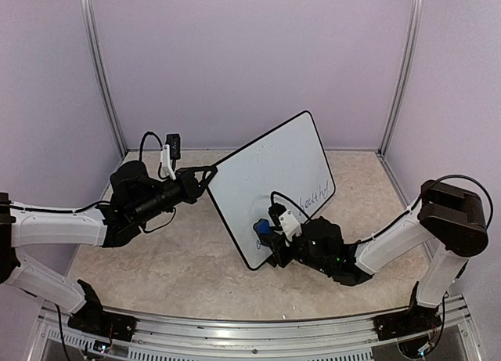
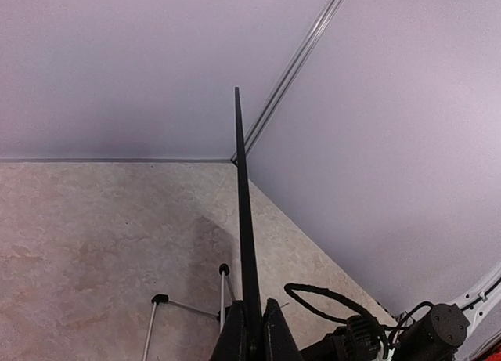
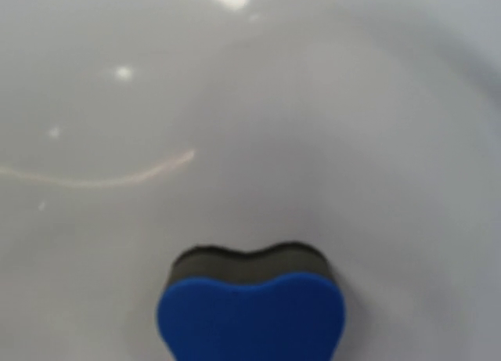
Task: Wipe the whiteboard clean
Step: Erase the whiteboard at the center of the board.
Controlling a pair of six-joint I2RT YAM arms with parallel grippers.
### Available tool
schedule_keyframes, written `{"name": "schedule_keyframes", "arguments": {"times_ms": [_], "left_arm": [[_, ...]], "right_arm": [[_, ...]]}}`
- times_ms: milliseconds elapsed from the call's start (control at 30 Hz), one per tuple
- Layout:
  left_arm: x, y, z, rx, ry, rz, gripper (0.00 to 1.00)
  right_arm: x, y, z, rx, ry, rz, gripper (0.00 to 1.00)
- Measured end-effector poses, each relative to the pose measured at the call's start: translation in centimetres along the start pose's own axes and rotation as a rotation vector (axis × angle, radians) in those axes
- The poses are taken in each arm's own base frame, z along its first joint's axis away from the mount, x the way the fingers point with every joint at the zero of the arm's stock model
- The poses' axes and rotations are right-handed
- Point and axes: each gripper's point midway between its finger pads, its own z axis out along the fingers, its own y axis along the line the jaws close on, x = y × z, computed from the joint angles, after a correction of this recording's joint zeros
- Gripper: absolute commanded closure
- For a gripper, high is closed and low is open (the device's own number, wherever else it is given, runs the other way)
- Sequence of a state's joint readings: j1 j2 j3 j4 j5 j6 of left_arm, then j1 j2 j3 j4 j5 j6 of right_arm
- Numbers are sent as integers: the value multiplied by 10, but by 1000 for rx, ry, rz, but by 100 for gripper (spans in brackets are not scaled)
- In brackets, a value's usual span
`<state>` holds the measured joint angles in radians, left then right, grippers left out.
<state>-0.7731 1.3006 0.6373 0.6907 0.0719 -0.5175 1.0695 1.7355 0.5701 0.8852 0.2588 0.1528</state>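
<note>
The whiteboard (image 1: 270,185) stands tilted at the table's middle, with dark handwriting near its lower right. My left gripper (image 1: 210,175) is shut on its left rim; the left wrist view shows the board edge-on (image 2: 243,220) between the fingers (image 2: 231,341). My right gripper (image 1: 270,234) holds a black-and-blue eraser (image 1: 264,229) against the board's lower front. In the right wrist view the eraser (image 3: 250,306) presses on the glossy white surface (image 3: 313,126); the fingers are hidden behind it.
The board's thin wire stand legs (image 2: 188,306) with black feet rest on the marbled tabletop (image 1: 156,259). Purple enclosure walls and metal corner posts (image 1: 100,71) surround the table. The right arm's cable (image 2: 329,298) loops in front of the board.
</note>
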Motion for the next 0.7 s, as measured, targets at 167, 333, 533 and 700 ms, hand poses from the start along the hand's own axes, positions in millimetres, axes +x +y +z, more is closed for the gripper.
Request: {"name": "schedule_keyframes", "arguments": {"times_ms": [167, 333, 533, 700], "left_arm": [[-1, -3, -1, 16, -1, 17, 100], [-2, -6, -2, 31, -1, 33, 100], [-2, -10, -2, 49, 1, 47, 100], [-1, -13, -2, 66, 4, 56, 100]], "right_arm": [[4, 24, -1, -45, -4, -28, 76], [3, 27, -1, -34, -16, -35, 76], [3, 21, -2, 4, -19, -36, 76], [6, 10, -5, 24, -11, -27, 76]]}}
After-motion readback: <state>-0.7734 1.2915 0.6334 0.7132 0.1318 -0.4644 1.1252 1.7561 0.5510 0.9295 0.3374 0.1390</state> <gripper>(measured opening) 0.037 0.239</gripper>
